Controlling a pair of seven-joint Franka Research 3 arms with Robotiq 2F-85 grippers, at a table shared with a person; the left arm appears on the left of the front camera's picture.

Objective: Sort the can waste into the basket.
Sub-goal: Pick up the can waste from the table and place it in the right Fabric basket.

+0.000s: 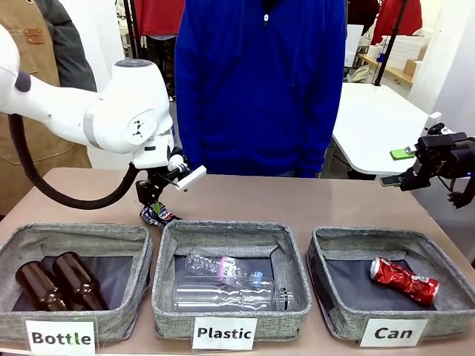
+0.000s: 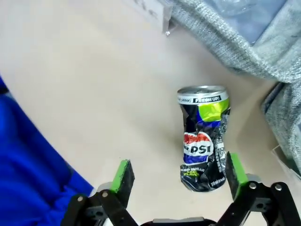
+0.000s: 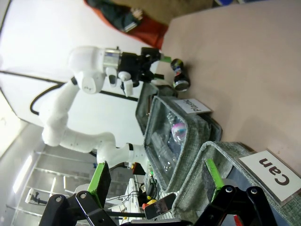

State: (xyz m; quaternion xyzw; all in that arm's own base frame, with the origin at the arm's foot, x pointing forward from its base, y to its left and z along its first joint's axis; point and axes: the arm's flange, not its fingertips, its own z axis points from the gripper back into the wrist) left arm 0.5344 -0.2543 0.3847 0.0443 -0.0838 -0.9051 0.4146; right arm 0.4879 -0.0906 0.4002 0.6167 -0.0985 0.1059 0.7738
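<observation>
The left tool (image 2: 178,172) hangs open over the black can (image 2: 203,136), which lies on the desk (image 2: 94,94) left of centre, just behind the Plastic basket's (image 1: 282,322) far-left corner. The right tool (image 1: 395,167) hangs open above the desk's right edge. The red can (image 1: 404,280) already lies in the Can basket (image 1: 338,311). The step in hand looks like grasping the second can. Next, as I judge it: lower, close on it, carry it right.

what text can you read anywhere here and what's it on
"Bottle": left card on the left basket.
"Plastic": middle card on the middle basket.
"Can": right card on the right basket.
"PSI": black can, first letters lost in a crease.
"FRESH UP!": top band of the black can.
White marks on the red can: too blurred to read.
</observation>
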